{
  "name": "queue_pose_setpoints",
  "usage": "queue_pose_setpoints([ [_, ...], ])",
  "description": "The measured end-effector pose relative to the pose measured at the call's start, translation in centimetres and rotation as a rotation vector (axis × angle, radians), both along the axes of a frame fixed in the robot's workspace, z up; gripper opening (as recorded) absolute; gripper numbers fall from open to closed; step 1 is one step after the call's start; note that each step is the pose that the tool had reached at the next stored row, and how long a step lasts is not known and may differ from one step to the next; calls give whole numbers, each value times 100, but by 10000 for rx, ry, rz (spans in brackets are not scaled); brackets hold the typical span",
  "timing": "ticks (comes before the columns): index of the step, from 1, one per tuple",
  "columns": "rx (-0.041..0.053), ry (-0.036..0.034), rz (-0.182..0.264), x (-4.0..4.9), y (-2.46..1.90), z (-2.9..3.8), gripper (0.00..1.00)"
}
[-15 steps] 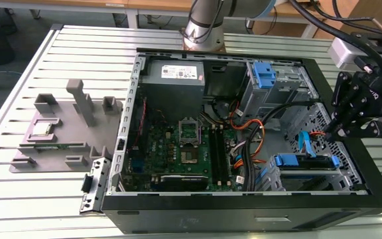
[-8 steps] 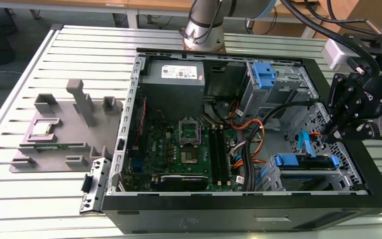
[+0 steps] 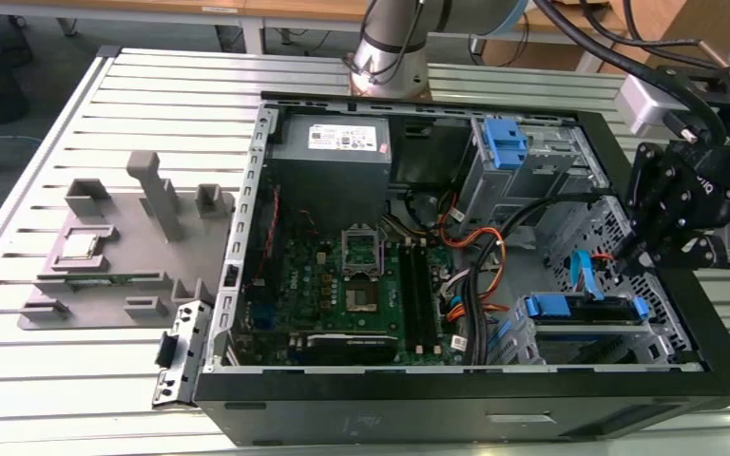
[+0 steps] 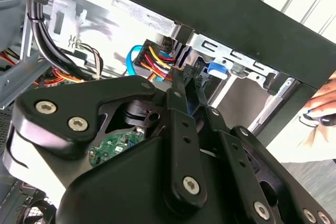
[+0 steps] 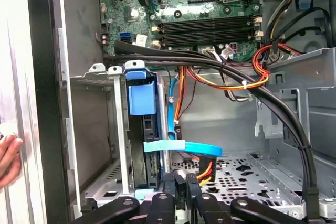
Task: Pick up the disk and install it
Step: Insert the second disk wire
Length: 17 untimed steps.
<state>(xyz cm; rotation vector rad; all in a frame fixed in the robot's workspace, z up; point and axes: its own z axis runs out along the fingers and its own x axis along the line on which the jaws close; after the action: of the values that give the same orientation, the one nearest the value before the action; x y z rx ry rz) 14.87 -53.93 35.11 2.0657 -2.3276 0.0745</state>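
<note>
We see, L to R in the exterior view: grey fixture blocks (image 3: 124,242) on the slatted table (image 3: 35,123), the open PC case (image 3: 467,408), then the gripper (image 3: 669,256) angled down at the drive cage – fingers slightly apart. The disk (image 3: 581,309) sits in its bay w/ the blue handle end (image 5: 140,98) showing. A hand (image 5: 9,158) rests beside the case.

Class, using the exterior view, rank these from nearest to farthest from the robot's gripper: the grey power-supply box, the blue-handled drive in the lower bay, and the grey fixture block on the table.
1. The blue-handled drive, just below the gripper, at the case's right.
2. The grey power-supply box, across the case at its upper left.
3. The grey fixture block, outside the case on the exterior view's left.
</note>
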Motion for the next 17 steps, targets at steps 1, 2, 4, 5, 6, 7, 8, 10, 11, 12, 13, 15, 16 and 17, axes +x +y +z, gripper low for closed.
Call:
queue_pose_setpoints([
  [1, -17, 0, 0, 0, -1, -1, 23],
  [2, -33, 0, 0, 0, -1, -2, 23],
  [4, -57, 0, 0, 0, -3, -5, 23],
  [5, -68, 1, 0, 0, -3, -7, 23],
  [6, -79, 0, 0, -1, -3, -7, 23],
  [7, -82, 0, 0, -1, -3, -7, 23],
  [8, -84, 0, 0, 0, -3, -7, 23],
  [10, -86, 1, 0, -1, -3, -7, 23],
  [11, -90, 0, 0, -1, -3, -7, 23],
  [12, -95, 0, 0, -1, -3, -7, 23],
  [13, -99, 0, 0, -1, -3, -7, 23],
  [15, -100, 1, 0, -1, -3, -7, 23],
  [16, -99, 1, 0, -1, -3, -7, 23],
  [17, -100, 0, 0, -1, -3, -7, 23],
])
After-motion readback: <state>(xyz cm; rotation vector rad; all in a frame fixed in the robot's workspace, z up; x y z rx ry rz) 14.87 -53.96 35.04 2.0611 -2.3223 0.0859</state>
